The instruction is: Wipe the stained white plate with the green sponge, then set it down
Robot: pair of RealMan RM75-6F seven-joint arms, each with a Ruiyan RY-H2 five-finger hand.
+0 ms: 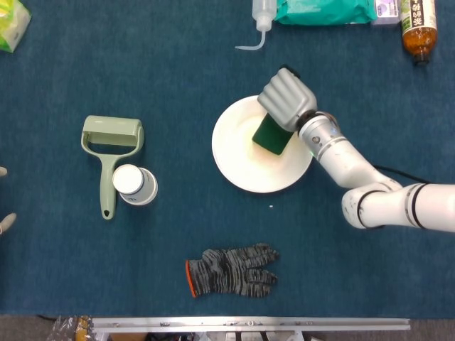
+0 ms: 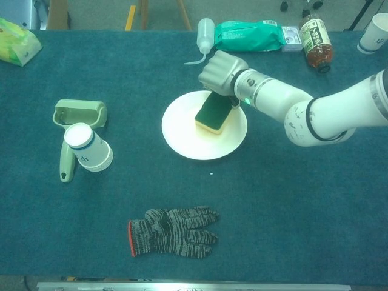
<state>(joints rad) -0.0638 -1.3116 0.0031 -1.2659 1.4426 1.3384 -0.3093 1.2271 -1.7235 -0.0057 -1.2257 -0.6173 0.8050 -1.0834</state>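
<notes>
Our right robot hand (image 1: 286, 99) grips the green sponge (image 1: 271, 134), pressing it onto the white plate (image 1: 238, 153) at its 1 o'clock sector.

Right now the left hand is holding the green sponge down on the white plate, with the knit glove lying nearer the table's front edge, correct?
Not quite: it is the right hand that holds the green sponge on the white plate, as the head view shows. The left hand is barely visible at that view's left edge. The knit glove does lie nearer the front edge.
</notes>
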